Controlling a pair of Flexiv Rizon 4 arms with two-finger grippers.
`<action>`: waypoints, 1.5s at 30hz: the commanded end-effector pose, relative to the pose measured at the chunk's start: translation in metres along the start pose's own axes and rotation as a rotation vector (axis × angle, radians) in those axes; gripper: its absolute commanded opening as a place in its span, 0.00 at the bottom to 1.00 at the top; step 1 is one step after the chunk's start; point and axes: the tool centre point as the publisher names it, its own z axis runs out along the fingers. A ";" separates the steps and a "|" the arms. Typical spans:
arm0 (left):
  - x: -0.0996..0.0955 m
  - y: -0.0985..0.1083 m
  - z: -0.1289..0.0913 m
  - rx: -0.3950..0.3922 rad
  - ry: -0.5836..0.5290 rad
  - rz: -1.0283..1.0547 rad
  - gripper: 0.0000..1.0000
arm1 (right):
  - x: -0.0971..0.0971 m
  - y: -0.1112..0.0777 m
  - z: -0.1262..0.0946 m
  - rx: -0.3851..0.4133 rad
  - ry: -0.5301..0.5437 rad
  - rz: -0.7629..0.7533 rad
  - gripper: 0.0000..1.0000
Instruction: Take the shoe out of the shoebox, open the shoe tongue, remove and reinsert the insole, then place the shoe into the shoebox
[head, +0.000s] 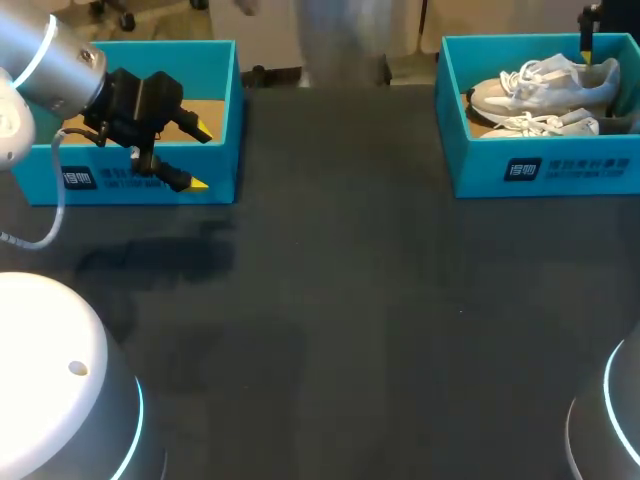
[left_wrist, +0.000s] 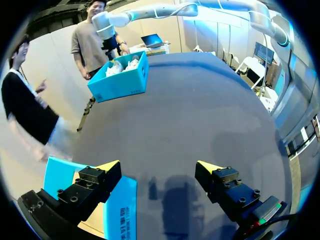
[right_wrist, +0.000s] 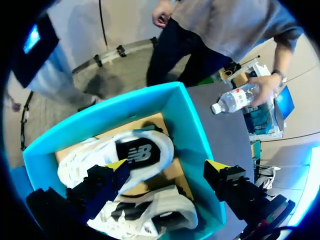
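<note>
Dark tabletop (head: 350, 300): shoe (head: 545, 85) lies along its shoebox (head: 540, 165), toe leftward.

Little is legible: the left box (head: 226, 110) and right box (head: 478, 150) each carry a white emblem (head: 523, 169) with small characters (head: 585, 167) on the near wall, and a white "NB" logo (right_wrist: 139, 154) marks the shoe's (right_wrist: 82, 167) dark insole (right_wrist: 152, 145).

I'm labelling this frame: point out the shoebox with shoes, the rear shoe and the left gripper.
shoebox with shoes (head: 478, 166): head view, front wall.
rear shoe (head: 558, 92): head view, its side.
left gripper (head: 200, 157): head view, between its tips.
</note>
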 end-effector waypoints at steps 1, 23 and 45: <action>0.000 0.000 0.000 -0.002 0.001 0.000 1.00 | -0.007 -0.021 -0.032 -0.037 0.054 -0.050 1.00; -0.052 -0.061 -0.016 -0.345 -0.192 -0.796 1.00 | -0.016 -0.092 -0.112 -0.068 0.113 -0.294 1.00; -0.068 -0.068 -0.024 -0.315 -0.480 -1.446 1.00 | -0.008 -0.146 -0.136 -0.050 0.195 -0.424 1.00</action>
